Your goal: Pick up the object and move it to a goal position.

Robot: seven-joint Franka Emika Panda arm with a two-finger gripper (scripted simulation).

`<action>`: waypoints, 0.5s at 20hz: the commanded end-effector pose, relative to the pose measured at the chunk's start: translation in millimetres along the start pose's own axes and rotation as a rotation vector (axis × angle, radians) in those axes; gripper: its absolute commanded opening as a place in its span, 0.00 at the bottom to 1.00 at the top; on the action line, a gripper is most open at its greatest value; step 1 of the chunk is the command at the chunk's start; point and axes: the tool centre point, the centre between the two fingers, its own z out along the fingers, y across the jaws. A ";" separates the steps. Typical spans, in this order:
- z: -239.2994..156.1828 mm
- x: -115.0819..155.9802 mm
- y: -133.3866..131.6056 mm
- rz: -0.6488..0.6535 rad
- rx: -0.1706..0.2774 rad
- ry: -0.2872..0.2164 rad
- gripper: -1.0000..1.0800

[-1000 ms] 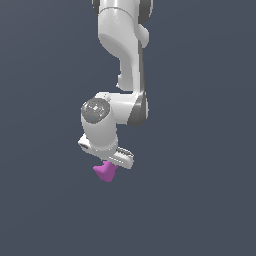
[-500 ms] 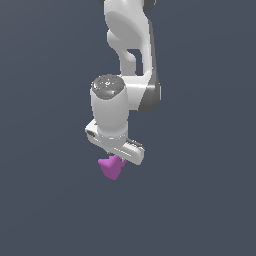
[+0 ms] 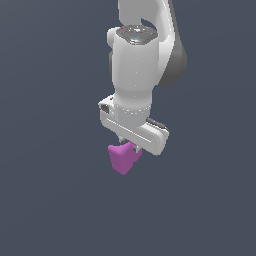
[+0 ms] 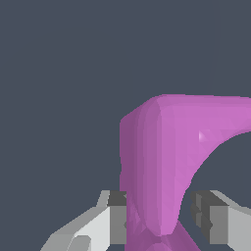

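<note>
The white two-fingered gripper (image 3: 131, 145) hangs in open dark grey-blue space, with nothing beside it toward the exterior view's left or right, and nothing under it. The only thing filling the gap between its fingers (image 4: 113, 220) is the small matte magenta chunky block (image 3: 122, 157), which seems to touch one pad more plainly than the other in the wrist view.
</note>
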 end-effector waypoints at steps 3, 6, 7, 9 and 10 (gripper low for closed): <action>-39.7 -4.7 -21.5 0.068 0.010 0.038 0.00; -65.5 -7.6 -35.7 0.112 0.015 0.063 0.00; -74.1 -8.6 -40.4 0.127 0.017 0.071 0.00; -91.5 -10.5 -50.0 0.156 0.021 0.088 0.00; -100.2 -11.5 -54.8 0.171 0.022 0.097 0.00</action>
